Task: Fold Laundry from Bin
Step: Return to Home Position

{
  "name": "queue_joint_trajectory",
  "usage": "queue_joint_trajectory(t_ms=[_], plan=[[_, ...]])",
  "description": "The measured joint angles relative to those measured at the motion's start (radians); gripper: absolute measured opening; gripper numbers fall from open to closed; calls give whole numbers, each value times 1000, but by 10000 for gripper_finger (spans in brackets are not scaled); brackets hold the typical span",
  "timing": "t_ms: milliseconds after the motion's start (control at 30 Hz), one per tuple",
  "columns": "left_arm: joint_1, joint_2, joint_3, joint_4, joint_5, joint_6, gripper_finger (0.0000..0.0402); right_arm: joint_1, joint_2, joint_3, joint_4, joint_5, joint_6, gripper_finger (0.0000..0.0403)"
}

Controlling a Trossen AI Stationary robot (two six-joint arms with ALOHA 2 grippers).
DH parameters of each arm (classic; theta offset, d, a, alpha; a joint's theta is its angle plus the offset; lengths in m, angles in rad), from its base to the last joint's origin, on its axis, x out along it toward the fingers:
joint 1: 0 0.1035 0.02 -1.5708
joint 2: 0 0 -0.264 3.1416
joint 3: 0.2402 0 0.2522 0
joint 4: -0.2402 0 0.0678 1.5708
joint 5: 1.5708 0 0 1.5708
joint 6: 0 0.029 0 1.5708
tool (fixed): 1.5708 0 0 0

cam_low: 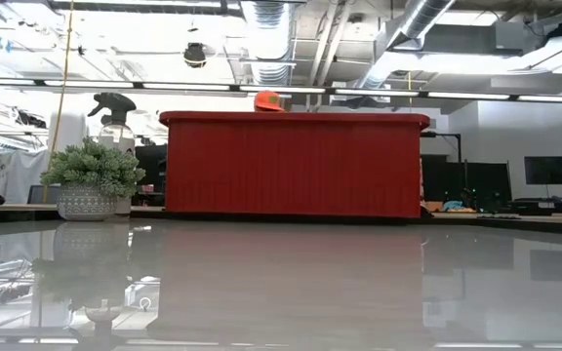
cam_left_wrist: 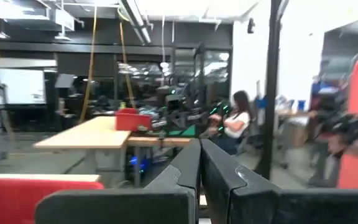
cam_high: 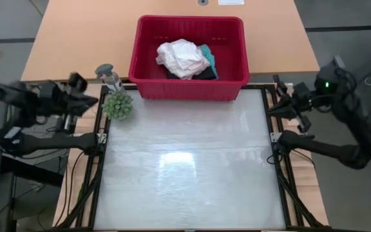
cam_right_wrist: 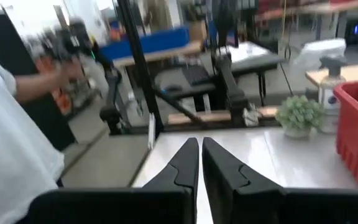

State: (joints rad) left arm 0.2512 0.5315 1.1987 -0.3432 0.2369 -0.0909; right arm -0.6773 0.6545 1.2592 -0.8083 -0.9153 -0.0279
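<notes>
Jaws on both arms are closed on nothing: each wrist view shows its two dark fingers pressed tip to tip. At the left edge of the table (cam_high: 185, 167) sits the left gripper (cam_left_wrist: 199, 146), and at the right edge the right gripper (cam_right_wrist: 200, 144), both well apart from the bin (cam_high: 147, 55).

Only the high view looks into that red basket at the table's far edge. There the laundry (cam_high: 184, 58) lies bunched: a crumpled white piece on top, a teal one beside it, black cloth beneath. From the low view the bin's ribbed red wall hides the clothes.

A small potted plant (cam_high: 117, 104) and a spray bottle (cam_high: 108, 74) stand just beside the bin's left corner. The left wrist view shows a seated person (cam_left_wrist: 235, 121) far back in the room. The right wrist view shows a white sleeve (cam_right_wrist: 8, 137) close by.
</notes>
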Motion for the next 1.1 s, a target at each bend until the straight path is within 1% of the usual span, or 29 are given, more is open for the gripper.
queue_joint_trajectory(t_ms=[133, 233, 300, 367, 433, 500, 567, 633, 700, 833, 900, 1100], plan=[[0, -149, -227, 150, 22, -131, 0, 0, -175, -260, 289, 16, 210, 49], [0, -227, -358, 190, 43, -193, 0, 4, -297, -437, 488, 61, 291, 49], [0, -280, -423, 202, 40, -206, 0, 9, -380, -550, 594, 114, 332, 49], [0, -333, -476, 215, 33, -208, 0, 19, -462, -656, 695, 193, 378, 49], [0, -380, -531, 252, -10, -217, 0, 34, -535, -756, 773, 256, 408, 49], [0, -419, -584, 308, -15, -198, 0, 50, -597, -843, 824, 286, 413, 49], [0, -463, -629, 331, -29, -162, 0, 68, -647, -906, 887, 302, 414, 49], [0, -501, -680, 334, -68, -153, 0, 89, -650, -952, 911, 337, 418, 49], [0, -532, -752, 333, -103, -170, 0, 111, -644, -990, 888, 385, 414, 49], [0, -524, -874, 402, -117, -225, 0, 174, -637, -1060, 960, 461, 398, 49], [0, -525, -928, 463, -130, -243, 0, 209, -641, -1100, 992, 507, 380, 49], [-2, -529, -1061, 575, -159, -288, 0, 319, -651, -1183, 1005, 629, 384, 49]])
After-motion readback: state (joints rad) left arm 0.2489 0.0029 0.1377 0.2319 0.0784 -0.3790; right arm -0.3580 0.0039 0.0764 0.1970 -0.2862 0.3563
